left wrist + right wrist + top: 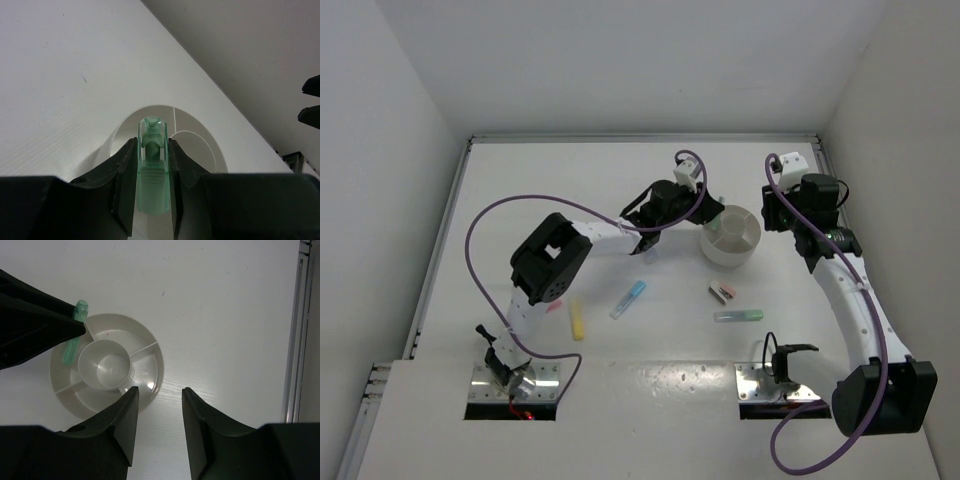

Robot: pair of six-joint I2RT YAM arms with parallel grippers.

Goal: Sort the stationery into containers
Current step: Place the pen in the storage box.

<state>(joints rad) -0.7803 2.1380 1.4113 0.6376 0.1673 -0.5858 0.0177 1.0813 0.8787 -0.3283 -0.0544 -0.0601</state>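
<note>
My left gripper is shut on a pastel green stick and holds it over the left rim of the round white divided dish. In the left wrist view the gripper has its jaws tight on both sides of the stick, with the dish just beyond. In the right wrist view the stick pokes over the dish rim. My right gripper is open and empty, above the dish's right edge. The dish compartments look empty.
On the table in front of the dish lie a blue stick, a yellow stick, a pink stick, a second green stick, small brown-pink blocks and a small clear item. Walls stand on both sides.
</note>
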